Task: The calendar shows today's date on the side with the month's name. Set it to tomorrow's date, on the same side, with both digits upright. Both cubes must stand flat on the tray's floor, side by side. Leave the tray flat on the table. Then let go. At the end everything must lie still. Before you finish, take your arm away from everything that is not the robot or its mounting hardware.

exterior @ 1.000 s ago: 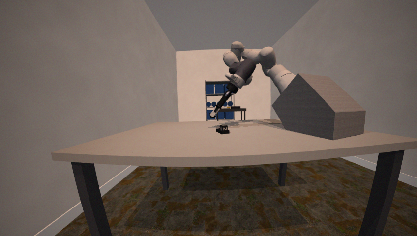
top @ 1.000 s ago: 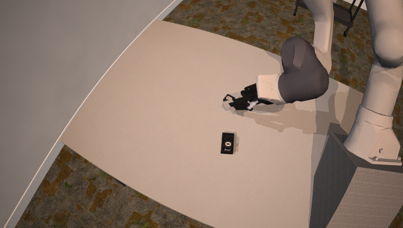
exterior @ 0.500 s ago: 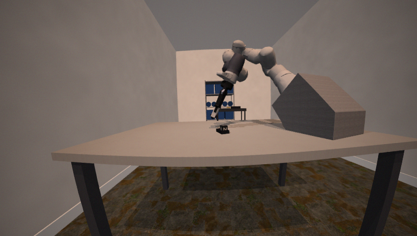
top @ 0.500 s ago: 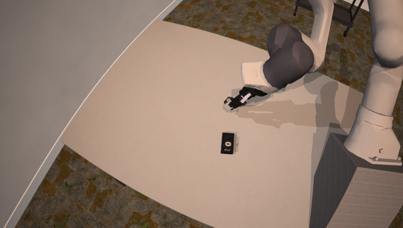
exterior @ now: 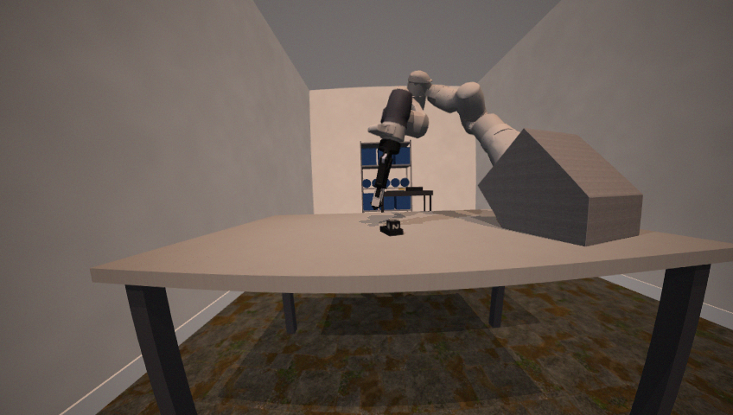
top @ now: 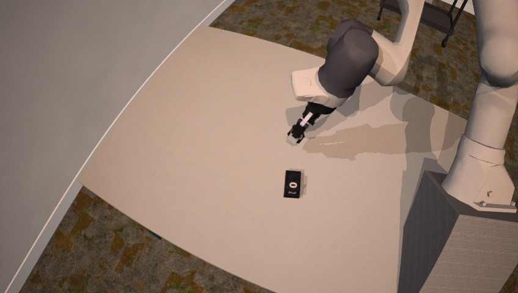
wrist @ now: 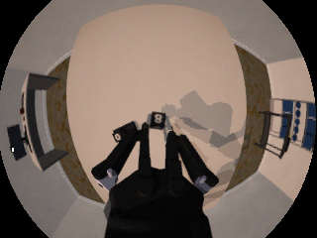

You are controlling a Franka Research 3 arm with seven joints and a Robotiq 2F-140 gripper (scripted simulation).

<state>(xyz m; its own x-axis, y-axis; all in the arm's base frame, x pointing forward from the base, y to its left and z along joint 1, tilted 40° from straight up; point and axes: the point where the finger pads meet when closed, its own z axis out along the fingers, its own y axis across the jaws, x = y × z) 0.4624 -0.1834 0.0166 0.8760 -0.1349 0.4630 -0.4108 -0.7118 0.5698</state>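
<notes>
The black calendar tray [top: 292,179] lies flat near the middle of the table and also shows in the exterior view [exterior: 391,229]. One black cube [top: 292,185] stands in it with a white 0 on top; small white marks sit below it on the tray. The tray's far half looks dark and I cannot tell what is in it. My gripper [top: 295,138] hangs above the table behind the tray, pointing down, and is shut on the second black cube [wrist: 158,119]. That cube shows a white 8 in the wrist view. It is held clear of the table [exterior: 377,213].
The robot's grey pedestal [top: 450,235] stands at the table's right front corner. A shelf with blue items [exterior: 385,177] and a small dark side table stand beyond the table's far edge. The table edge curves along the left side.
</notes>
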